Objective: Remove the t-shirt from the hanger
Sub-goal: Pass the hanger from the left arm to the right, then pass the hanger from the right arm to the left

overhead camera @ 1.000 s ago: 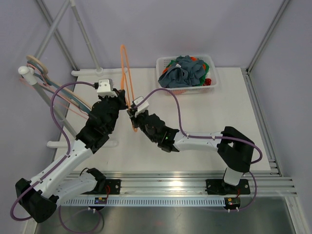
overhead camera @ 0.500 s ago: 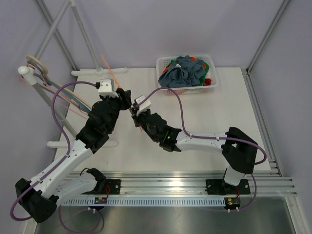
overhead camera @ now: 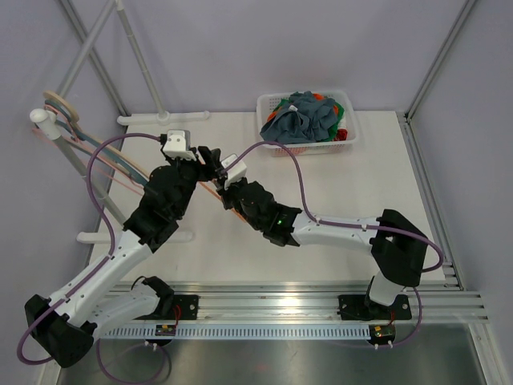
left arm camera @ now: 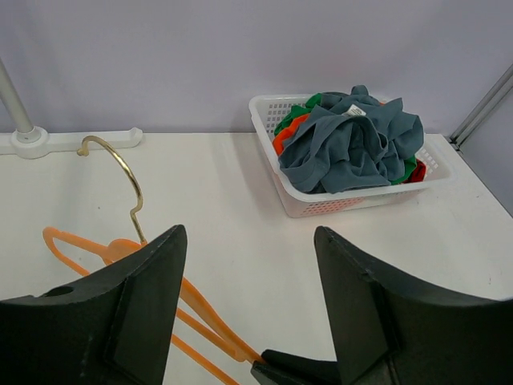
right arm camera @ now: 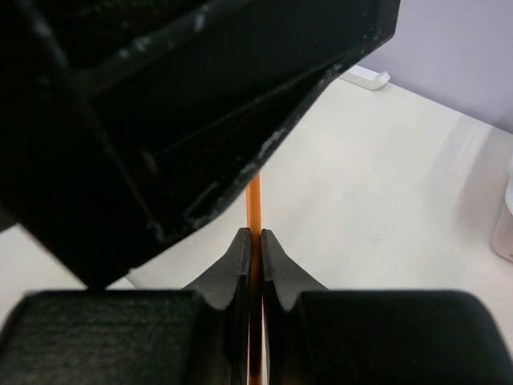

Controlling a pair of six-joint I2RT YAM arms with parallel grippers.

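At the far left, a clothes rack [overhead camera: 42,118] is standing beside the table [overhead camera: 361,180], with a few pale hangers hanging from its rail. The left gripper [overhead camera: 210,159] is hovering over the left-centre of the table. In the left wrist view its jaws are standing wide apart, with nothing between them.

An orange hanger [left arm camera: 119,245] is held up in the air well above the table, just below and in front of this gripper. It is bare, and its gold metal hook [left arm camera: 128,172] is curving toward the white foot of the rack [left arm camera: 72,140].

Just to the right, the right gripper [right arm camera: 254,237] is pinching a thin orange bar of the hanger. Both fingers [right arm camera: 239,261] are pressing against the bar from either side. The black body of the left gripper is filling the upper left of the right wrist view.

At the far right corner, a white basket [left arm camera: 271,160] is resting on the table. The grey-blue t-shirt [left arm camera: 353,144] is lying crumpled in the basket, on top of green and orange-red garments, well apart from the hanger.
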